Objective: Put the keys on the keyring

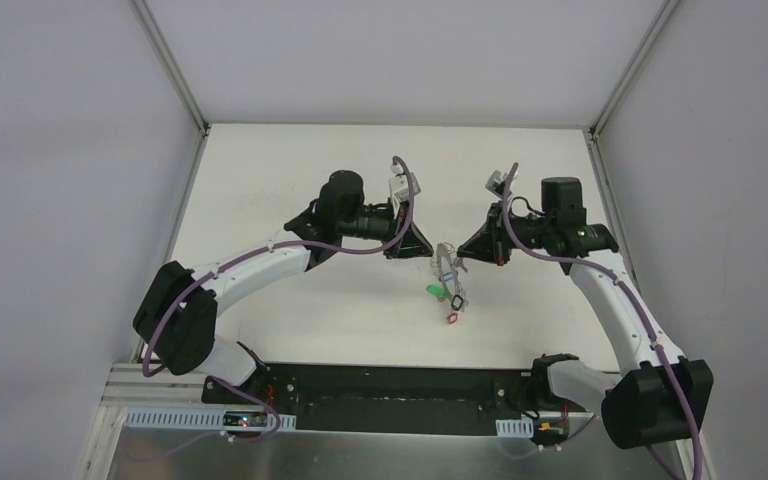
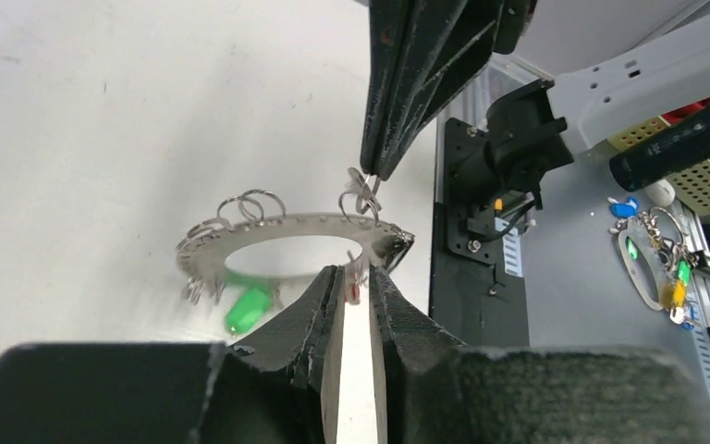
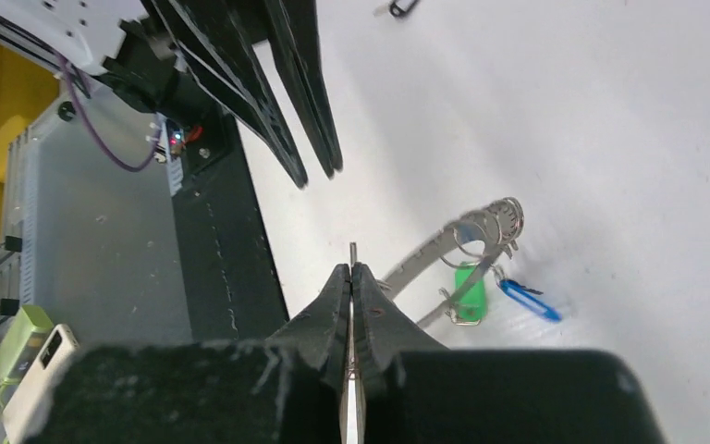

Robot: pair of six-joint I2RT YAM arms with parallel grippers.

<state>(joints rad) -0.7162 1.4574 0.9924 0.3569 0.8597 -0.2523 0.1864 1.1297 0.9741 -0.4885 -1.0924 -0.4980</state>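
flat perforated metal keyring (image 2: 282,231) (green tag (image 2: 246,310)), white table (image 1: 290,170)

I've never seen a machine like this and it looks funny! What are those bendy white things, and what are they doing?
They are two robot arms on a white table. One picture looks down from above; the other two come from small cameras on each wrist. Each arm ends in a black pincer. Between them is the keyring, a flat grey metal hoop hung with little rings and coloured tags, such as a green tag. The right pincer is shut on a small metal piece at the hoop's edge. The left pincer, slightly apart, sits at the other edge.
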